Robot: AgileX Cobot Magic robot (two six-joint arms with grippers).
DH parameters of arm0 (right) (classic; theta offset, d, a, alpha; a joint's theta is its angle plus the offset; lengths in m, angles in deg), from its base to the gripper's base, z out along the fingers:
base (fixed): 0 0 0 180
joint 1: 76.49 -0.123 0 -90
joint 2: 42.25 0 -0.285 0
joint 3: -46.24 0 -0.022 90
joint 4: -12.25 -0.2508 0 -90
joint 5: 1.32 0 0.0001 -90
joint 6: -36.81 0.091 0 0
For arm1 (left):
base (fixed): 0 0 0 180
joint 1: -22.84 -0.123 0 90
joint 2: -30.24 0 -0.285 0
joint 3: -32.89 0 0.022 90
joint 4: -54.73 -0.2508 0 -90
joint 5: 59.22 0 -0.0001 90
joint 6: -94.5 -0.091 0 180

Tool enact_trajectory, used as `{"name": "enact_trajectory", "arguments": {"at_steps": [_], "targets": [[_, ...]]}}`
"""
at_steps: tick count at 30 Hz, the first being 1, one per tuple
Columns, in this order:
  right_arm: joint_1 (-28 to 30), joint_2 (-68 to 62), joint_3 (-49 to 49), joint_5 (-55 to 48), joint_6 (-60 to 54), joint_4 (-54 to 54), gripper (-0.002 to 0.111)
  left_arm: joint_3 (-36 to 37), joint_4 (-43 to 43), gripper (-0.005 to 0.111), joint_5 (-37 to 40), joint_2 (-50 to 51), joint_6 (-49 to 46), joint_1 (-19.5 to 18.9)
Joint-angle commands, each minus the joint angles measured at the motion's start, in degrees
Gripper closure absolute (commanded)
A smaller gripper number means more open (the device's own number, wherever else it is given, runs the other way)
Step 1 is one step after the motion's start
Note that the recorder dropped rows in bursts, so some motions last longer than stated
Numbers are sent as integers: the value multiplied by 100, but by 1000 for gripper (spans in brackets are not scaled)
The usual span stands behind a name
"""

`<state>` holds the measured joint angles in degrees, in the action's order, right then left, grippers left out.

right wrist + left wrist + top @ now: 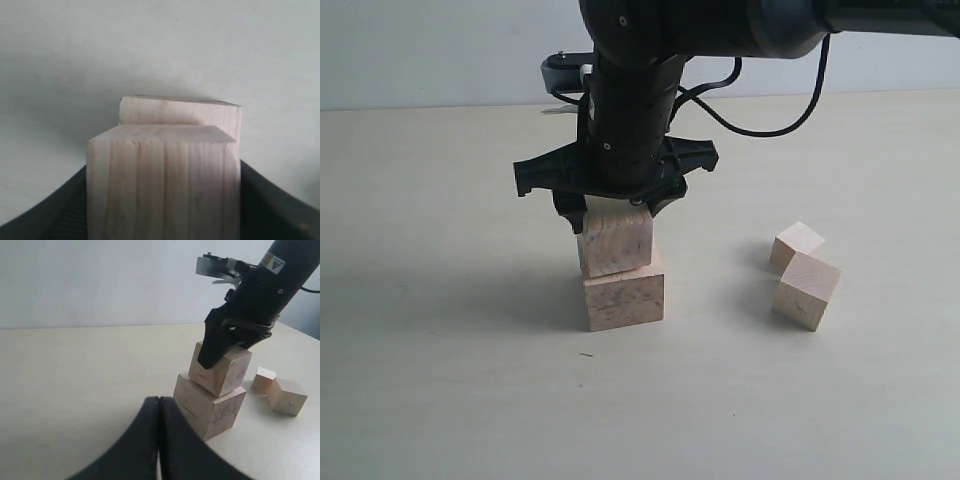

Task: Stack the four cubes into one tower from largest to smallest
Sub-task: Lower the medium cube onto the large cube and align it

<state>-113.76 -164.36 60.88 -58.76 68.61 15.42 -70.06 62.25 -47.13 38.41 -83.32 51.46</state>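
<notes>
The largest cube (625, 298) (210, 407) stands on the table with dark mottled marks on one side. A second, slightly smaller cube (617, 240) (222, 371) (162, 185) rests on its top, a little tilted and turned. My right gripper (613, 212) (225, 352) comes down from above, shut on this upper cube, with its black fingers (65, 210) against both sides. The largest cube's top edge (180, 111) shows past the held one. Two smaller cubes (807, 290) (797, 246) lie together to the right. My left gripper (159, 405) is shut and empty, off to the side, away from the stack.
The pale table (440, 380) stretches to a white wall behind. The two small cubes (286, 396) (263, 380) touch each other a short way from the stack. A black cable (770, 125) loops from the right arm above the table.
</notes>
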Motion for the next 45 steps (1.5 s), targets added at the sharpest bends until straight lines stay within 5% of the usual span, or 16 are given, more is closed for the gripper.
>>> {"name": "enact_trajectory", "arguments": {"at_steps": [1,45], "targets": [[-4,34,57,28,-9,-2,43,18,11,107,-16,-38,-16,-15],[-4,34,57,-197,-278,-150,36,18,11,107,-16,-38,-16,-15]]}}
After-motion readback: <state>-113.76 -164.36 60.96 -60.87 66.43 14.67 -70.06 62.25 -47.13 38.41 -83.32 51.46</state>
